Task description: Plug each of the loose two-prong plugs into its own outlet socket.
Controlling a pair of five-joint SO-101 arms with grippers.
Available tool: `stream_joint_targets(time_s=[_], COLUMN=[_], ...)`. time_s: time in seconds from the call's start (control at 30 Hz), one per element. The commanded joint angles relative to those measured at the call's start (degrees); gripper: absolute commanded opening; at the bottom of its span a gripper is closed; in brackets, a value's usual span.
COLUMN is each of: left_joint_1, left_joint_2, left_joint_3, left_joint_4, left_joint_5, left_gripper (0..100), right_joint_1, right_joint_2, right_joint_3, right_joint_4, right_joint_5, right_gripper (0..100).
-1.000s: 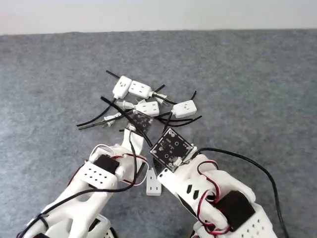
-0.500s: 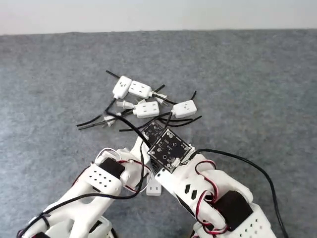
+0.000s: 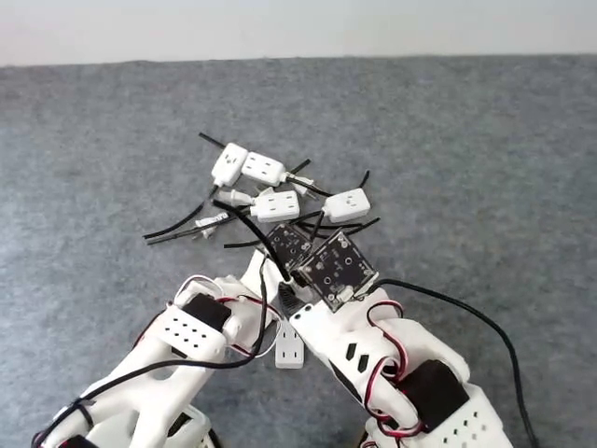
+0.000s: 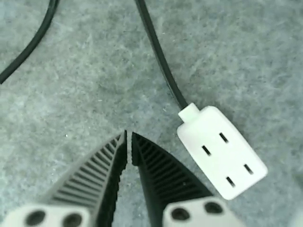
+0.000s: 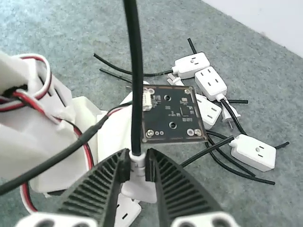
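Note:
Several white outlet sockets lie clustered on the grey carpet, among them a pair [image 3: 248, 166], one [image 3: 277, 204] and one [image 3: 347, 204]. Loose white plugs [image 3: 240, 197] [image 3: 213, 222] with black cords lie beside them. My right gripper [image 5: 136, 158] is shut on a white two-prong plug [image 5: 138, 187], its black cord [image 5: 135, 71] rising straight up. A further socket [image 3: 290, 347] lies under that arm on the near side. My left gripper [image 4: 129, 137] is shut with nothing in it, just above the carpet, beside a white socket [image 4: 221, 151] and apart from it.
Black cords [image 3: 177, 226] trail off the cluster to the left, and others [image 3: 340, 227] lie by the right-hand socket. The two arms' wrist camera boards [image 3: 289, 245] [image 3: 340, 266] sit close together. A pale wall borders the carpet at the back.
The left arm has shifted slightly to the right, its wrist still close against the right arm's. The right wrist has shifted slightly up and to the right, the plug still held.

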Motion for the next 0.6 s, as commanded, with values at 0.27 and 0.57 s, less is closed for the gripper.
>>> stream_joint_targets(time_s=[0.27,0.57], left_joint_1=[-4.13,-4.66], left_joint_2=[-1.67,-1.67], left_joint_3=[-0.13,-0.31], left_joint_4=[-5.71,-5.8], left_joint_5=[8.44,8.7], left_gripper=[1,1], right_joint_1=[6.2,7.08], right_joint_2=[0.48,0.4], right_joint_3=[0.79,0.97], right_joint_4=[-3.38,-3.03], right_joint_5=[-3.78,-4.92], right_gripper=[0.9,0.9])
